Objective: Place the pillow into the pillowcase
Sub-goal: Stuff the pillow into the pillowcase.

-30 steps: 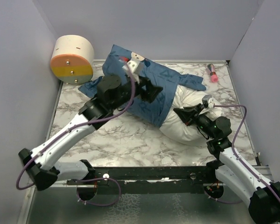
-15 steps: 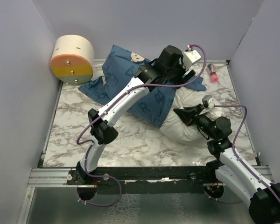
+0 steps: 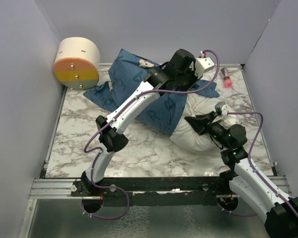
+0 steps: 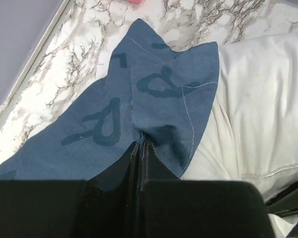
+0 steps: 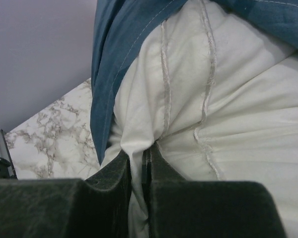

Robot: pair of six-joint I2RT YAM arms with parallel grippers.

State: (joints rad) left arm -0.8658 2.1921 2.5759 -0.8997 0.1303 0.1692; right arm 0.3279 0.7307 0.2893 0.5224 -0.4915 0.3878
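The white pillow (image 3: 202, 137) lies at the right of the table, its left end inside the dark blue pillowcase (image 3: 131, 84). My left gripper (image 3: 187, 85) reaches across to the pillowcase's right flap by the opening and is shut on a fold of blue fabric (image 4: 154, 84); its jaws (image 4: 141, 144) are pressed together with cloth between them, and the pillow (image 4: 258, 109) shows just to the right. My right gripper (image 3: 187, 120) is shut on a pinch of the pillow's white cloth (image 5: 228, 99) at its near left end (image 5: 145, 148), beside the pillowcase's hem (image 5: 114, 59).
A round wooden drum (image 3: 77, 62) with an orange and yellow face leans in the far left corner. A small pink object (image 3: 225, 78) lies at the far right, near the wall. Grey walls close in the marble table (image 3: 89, 134) on three sides.
My left arm swung from the pillowcase's middle over to its right flap near the pillow, then its jaws closed on the blue fabric. The right arm kept still.
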